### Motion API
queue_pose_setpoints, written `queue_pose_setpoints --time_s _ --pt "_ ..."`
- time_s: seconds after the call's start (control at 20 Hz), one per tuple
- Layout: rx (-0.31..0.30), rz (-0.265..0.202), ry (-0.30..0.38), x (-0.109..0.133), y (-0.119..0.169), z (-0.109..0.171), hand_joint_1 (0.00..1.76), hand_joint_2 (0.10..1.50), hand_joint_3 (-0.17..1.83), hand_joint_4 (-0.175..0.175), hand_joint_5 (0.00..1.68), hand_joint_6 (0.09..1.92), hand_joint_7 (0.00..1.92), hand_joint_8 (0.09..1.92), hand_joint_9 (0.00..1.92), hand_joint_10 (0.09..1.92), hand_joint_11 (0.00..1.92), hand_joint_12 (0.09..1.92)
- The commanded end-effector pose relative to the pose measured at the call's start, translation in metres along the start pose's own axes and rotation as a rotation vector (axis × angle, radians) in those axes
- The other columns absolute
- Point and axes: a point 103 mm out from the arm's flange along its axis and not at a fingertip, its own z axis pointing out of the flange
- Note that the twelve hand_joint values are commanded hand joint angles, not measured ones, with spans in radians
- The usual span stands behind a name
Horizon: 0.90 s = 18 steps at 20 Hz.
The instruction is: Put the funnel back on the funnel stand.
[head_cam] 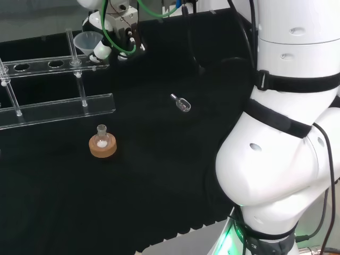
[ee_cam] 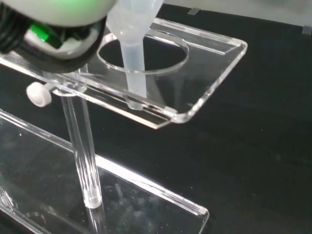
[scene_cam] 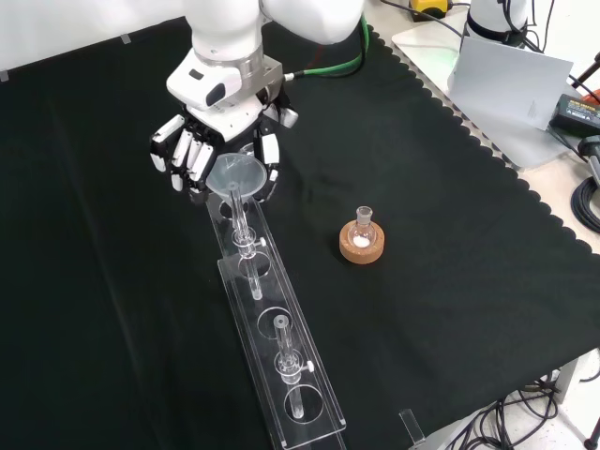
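The clear funnel point(scene_cam: 235, 174) is held upright, with the fingers of the hand point(scene_cam: 191, 150) curled round its bowl. It hangs at the far end of the clear acrylic funnel stand point(scene_cam: 273, 330). In the head view the funnel point(head_cam: 87, 40) sits just left of the hand point(head_cam: 102, 50), above the stand's top plate point(head_cam: 37, 66). Close up, the funnel stem point(ee_cam: 133, 61) points down at the end hole of the top plate point(ee_cam: 209, 58). I cannot tell whether its tip has passed through. A blurred part of the hand point(ee_cam: 58, 19) shows beside the stem.
A small flask on a cork ring point(scene_cam: 362, 242) stands on the cloth right of the stand in the front view. A small clear glass piece point(head_cam: 181, 103) lies mid-cloth in the head view. Upright rods point(scene_cam: 283, 349) rise along the stand. The arm's white links point(head_cam: 287, 122) stand at the right.
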Motion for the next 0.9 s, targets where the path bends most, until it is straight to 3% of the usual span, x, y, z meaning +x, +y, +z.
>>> queue_pose_setpoints --time_s 0.05,0.55,0.9 --pt "0.021 0.005 -0.009 -0.0078 -0.0020 0.0025 0.93 0.54 0.55 0.027 0.83 0.67 1.06 0.48 0.74 0.46 0.00 1.38" --pt "0.093 -0.007 0.017 -0.0127 -0.0010 0.0074 0.88 0.55 0.55 0.042 0.73 0.63 0.97 0.45 0.68 0.45 0.00 1.33" --pt "0.111 -0.011 0.015 -0.0159 -0.0010 0.0072 0.82 0.56 0.51 0.023 0.56 0.50 0.82 0.42 0.56 0.53 0.00 1.28"
